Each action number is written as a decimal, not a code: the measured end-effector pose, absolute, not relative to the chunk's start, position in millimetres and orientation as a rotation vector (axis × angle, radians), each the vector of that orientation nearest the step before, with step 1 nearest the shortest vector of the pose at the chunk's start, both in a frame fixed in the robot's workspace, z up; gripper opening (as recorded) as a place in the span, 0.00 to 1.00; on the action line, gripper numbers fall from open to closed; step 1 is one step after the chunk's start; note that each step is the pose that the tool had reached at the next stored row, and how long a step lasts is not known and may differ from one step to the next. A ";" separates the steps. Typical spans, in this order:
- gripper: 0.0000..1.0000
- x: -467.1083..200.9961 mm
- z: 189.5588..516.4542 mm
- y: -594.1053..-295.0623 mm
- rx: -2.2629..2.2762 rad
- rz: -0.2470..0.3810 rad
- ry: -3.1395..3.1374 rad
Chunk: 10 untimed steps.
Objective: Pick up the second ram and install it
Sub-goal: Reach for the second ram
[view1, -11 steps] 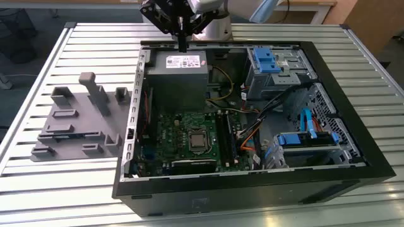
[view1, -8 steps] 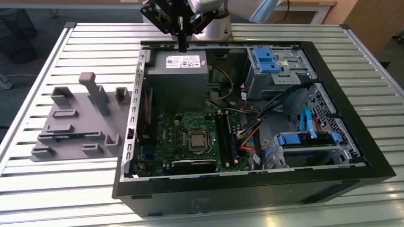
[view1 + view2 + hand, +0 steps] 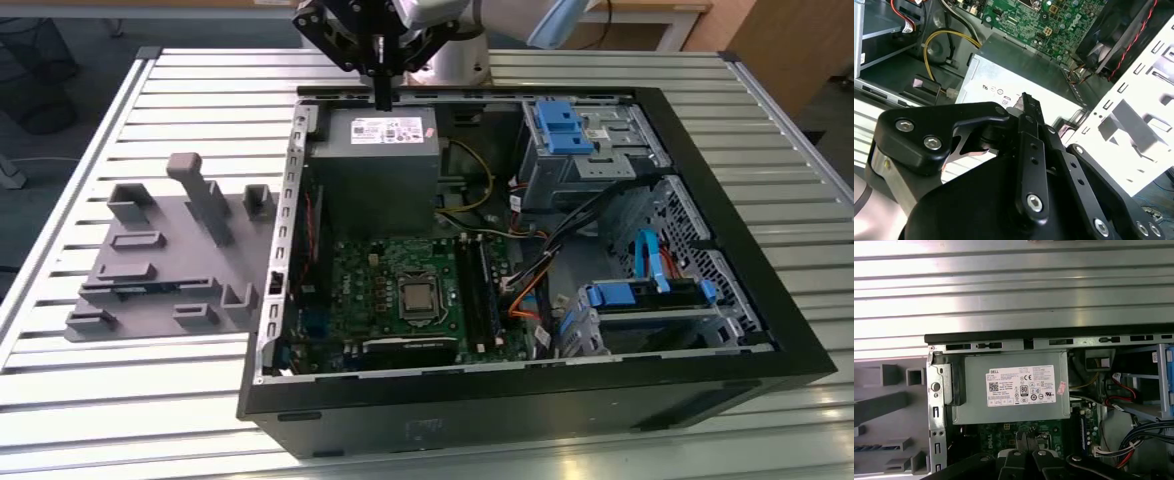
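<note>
The claw [image 3: 383, 96] hangs over the power supply [image 3: 378, 130] with its fingers pressed together on nothing, so coming down unopened would likely jab the second ram [image 3: 871, 447] rather than grip it. The ram looks like a thin dark strip set on edge in the gray fixture [image 3: 160, 260] on the counter [image 3: 80, 130], well apart from the claw. An off-centre pinch on so slim an edge could tilt it.

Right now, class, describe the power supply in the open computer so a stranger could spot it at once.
Look inside the open black computer case on the slatted metal table. Beside the green motherboard sits the power supply: the only plain grey box with a white label.
</note>
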State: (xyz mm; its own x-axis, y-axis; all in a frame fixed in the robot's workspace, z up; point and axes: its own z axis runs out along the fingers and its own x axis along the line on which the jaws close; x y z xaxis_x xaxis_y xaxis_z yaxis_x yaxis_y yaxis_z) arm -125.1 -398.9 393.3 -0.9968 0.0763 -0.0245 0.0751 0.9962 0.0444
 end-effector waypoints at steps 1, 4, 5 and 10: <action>0.11 -125.7 393.3 -398.9 0.118 0.068 3.112; 0.11 -127.2 393.2 -398.9 0.118 0.068 3.113; 0.11 -127.7 393.2 -398.9 0.118 0.068 3.113; 0.11 -130.7 393.1 -399.0 0.118 0.068 3.112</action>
